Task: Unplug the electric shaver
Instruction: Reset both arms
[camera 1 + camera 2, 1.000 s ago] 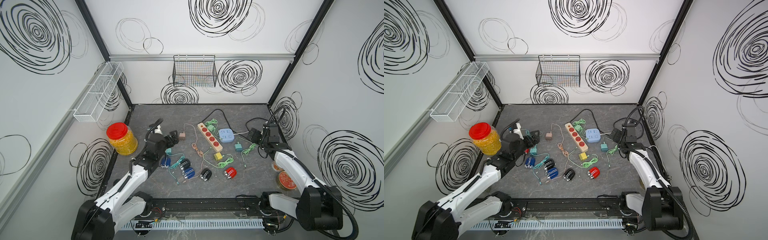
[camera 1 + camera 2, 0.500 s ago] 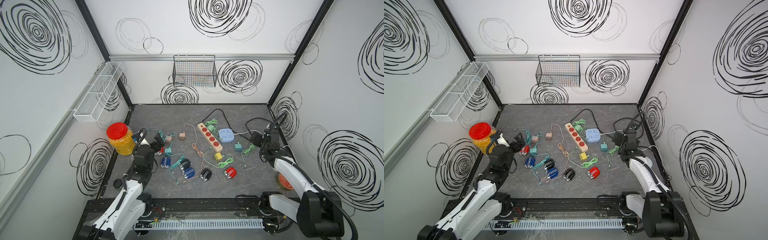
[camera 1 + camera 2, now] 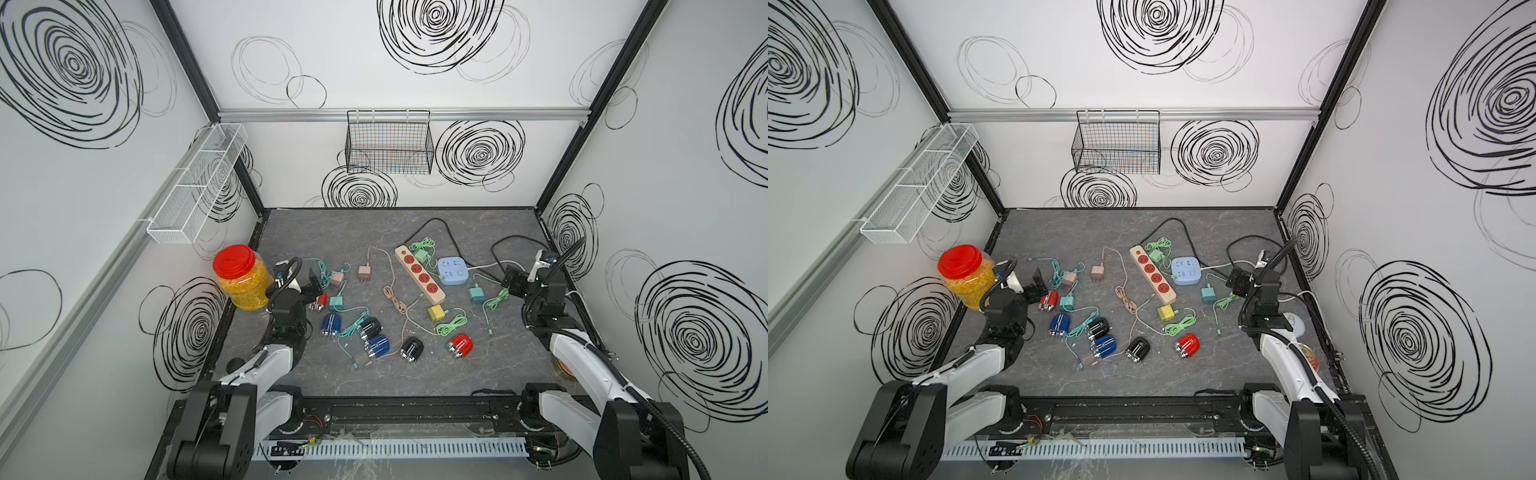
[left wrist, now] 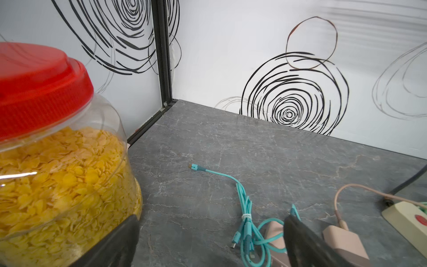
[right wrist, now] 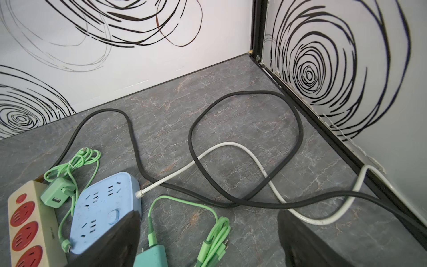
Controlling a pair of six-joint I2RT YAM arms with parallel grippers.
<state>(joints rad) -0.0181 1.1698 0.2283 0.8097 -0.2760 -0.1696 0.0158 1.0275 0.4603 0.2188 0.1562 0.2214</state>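
My left gripper (image 3: 311, 286) spread; small red cylindrical electric shaver (image 3: 320, 301) just beside it, centreward. Right gripper (image 3: 510, 284), also spread, well apart. I'd use left.

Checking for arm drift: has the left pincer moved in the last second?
Yes. The left pincer has pulled back toward the red-lidded jar, away from the beige power strip. It is open and holds nothing.

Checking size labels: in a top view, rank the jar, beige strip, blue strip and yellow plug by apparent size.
Jar, largest, though its height puts it nearer the camera.
Beige strip and blue strip: one longer, one wider, too close to rank.
Yellow plug, smallest.
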